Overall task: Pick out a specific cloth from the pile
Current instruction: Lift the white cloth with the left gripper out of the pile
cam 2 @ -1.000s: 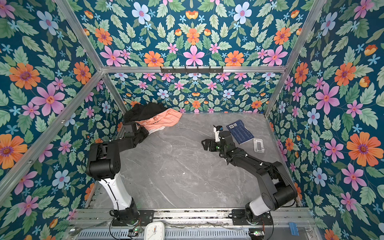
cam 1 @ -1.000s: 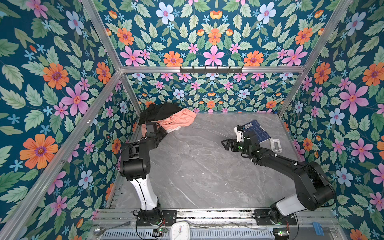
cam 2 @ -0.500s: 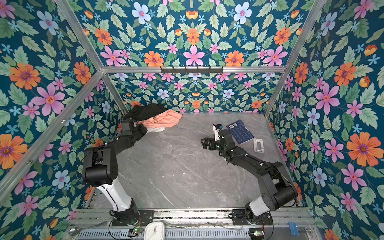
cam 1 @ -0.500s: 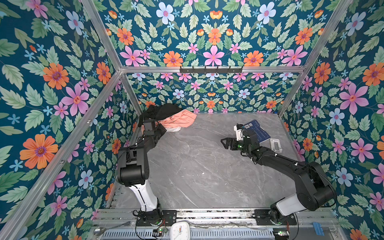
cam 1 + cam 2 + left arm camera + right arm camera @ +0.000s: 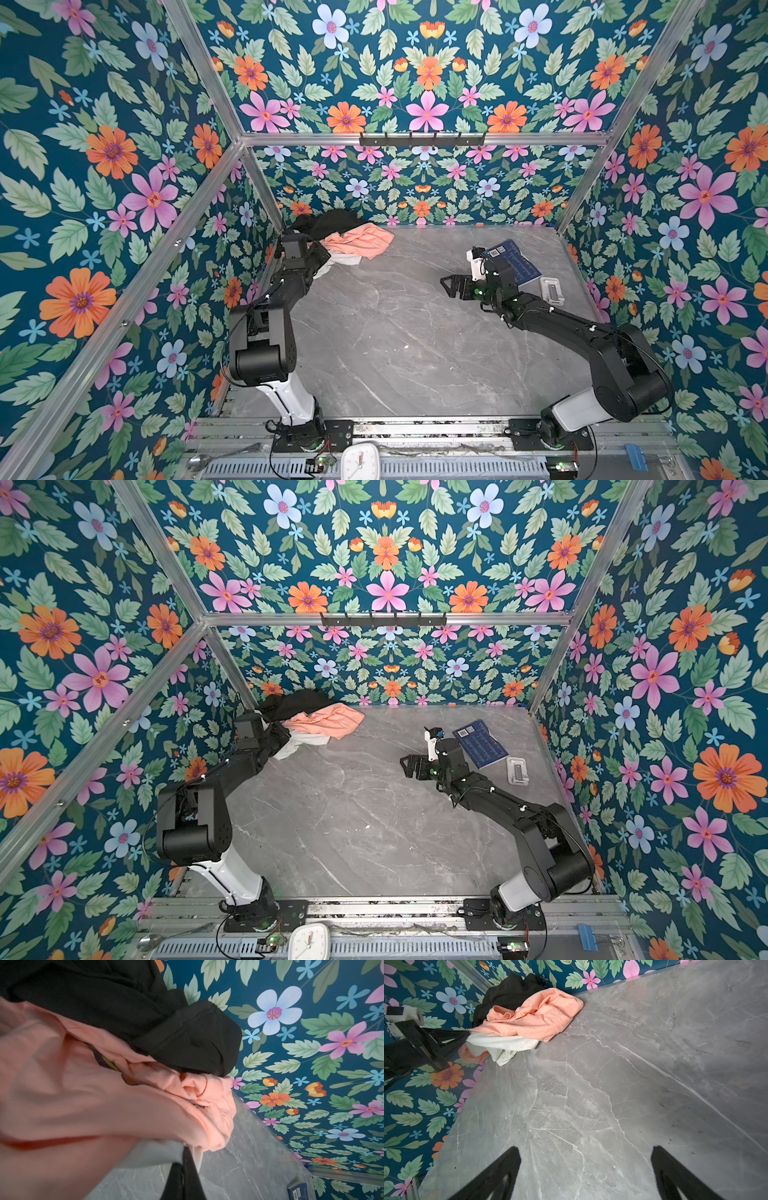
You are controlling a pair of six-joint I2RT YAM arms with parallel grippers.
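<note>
The pile lies in the back left corner: a black garment (image 5: 328,222), a peach-pink shirt (image 5: 361,243) over it, and the white cloth (image 5: 343,261) peeking out from under the pink. My left gripper (image 5: 322,266) is shut on the edge of the white cloth (image 5: 502,1045), and its tips (image 5: 466,1035) pinch the fabric at the pile's near left side. In the left wrist view the closed jaws (image 5: 186,1150) hold a white fold (image 5: 153,1153) under the pink shirt (image 5: 104,1105). My right gripper (image 5: 451,284) hovers open and empty over bare tabletop (image 5: 585,1148), right of centre.
A dark blue book (image 5: 513,262) and a small clear plastic piece (image 5: 550,291) lie at the back right, behind the right gripper. Floral walls close in the table on three sides. A black hook rail (image 5: 422,139) hangs on the back wall.
My left arm has drawn back a little with its jaws shut, and more of the white cloth shows from under the pink shirt. The right arm has not moved.
</note>
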